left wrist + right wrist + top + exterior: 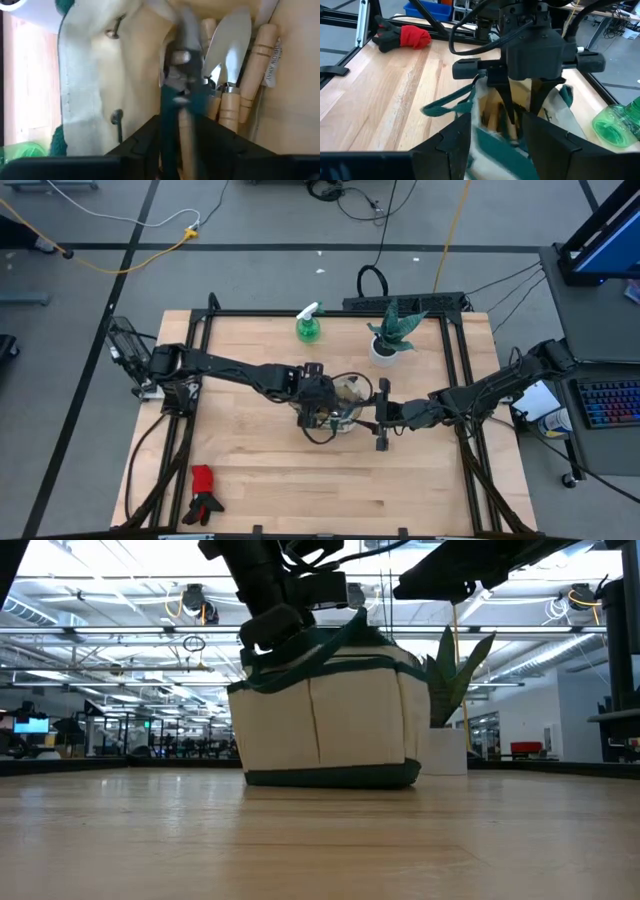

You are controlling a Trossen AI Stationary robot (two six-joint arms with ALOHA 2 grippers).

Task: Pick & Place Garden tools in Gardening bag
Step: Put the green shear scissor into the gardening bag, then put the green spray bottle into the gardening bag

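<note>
The beige gardening bag (pixel 330 720) with dark green trim stands at mid table (pixel 350 418). My left gripper (pixel 182 120) points down into its mouth from the table's left. Dark-handled pruning shears (pixel 181 75) show smeared between its parted fingers, blades down, while everything around them is sharp. Wooden-handled trowels (pixel 231 50) stand inside against the bag's wall. My right gripper (pixel 495 117) is at the bag's right rim. The green spray bottle (pixel 309 326) stands near the far edge. The red-and-black gloves (pixel 203 492) lie at the near left. My left gripper has the shears' dark handles (pixel 176 142) between its fingers, which point down along them; whether the fingers touch them I cannot tell. My right gripper has the bag's green-trimmed right rim (pixel 492 142) between its two fingers, coming nearly level from the table's right. In the low view the rim is drawn up to a peak (pixel 357 622); the bag's base stays on the table.
A spiky green plant in a white pot (pixel 392 335) stands just beyond the bag at the far right. A black frame (pixel 465 370) runs round the tabletop. Bare wood lies between the bag and the near edge (pixel 330 490).
</note>
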